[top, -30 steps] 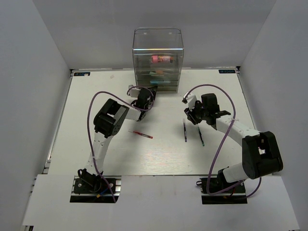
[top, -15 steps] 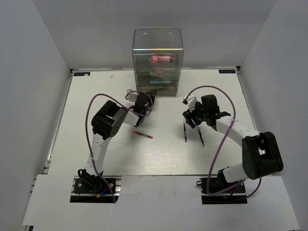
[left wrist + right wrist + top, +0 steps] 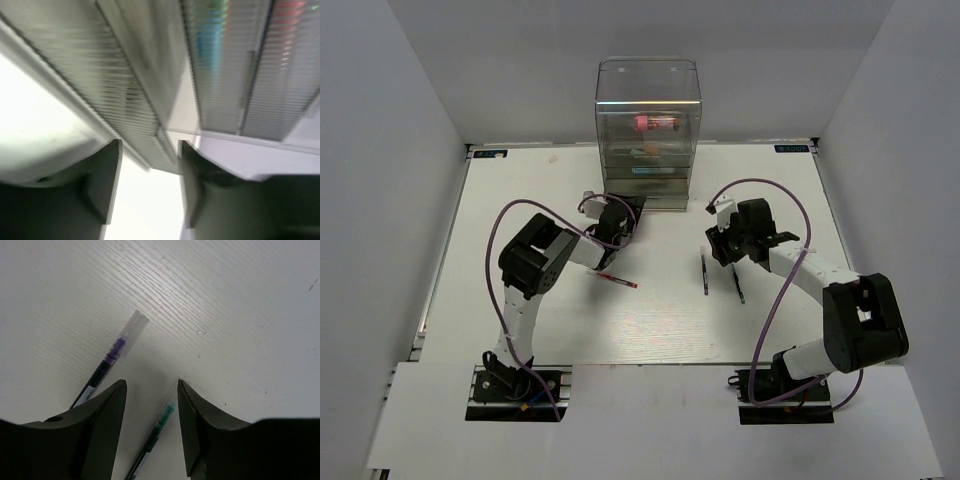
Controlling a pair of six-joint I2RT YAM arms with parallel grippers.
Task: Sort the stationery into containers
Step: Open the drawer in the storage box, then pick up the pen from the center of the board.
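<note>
Before the cabinet [image 3: 648,130], the right tool [image 3: 151,385] hangs half-open over a thin dark pen [image 3: 162,421], while the left tool [image 3: 150,145], half-open and empty, sits close by its front.

Bright even light, soft shadows, left wrist view motion-blurred

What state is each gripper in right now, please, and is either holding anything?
Left gripper: open, holding nothing, facing the clear cabinet.
Right gripper: open, empty, poised over the green-inked pen.
</note>
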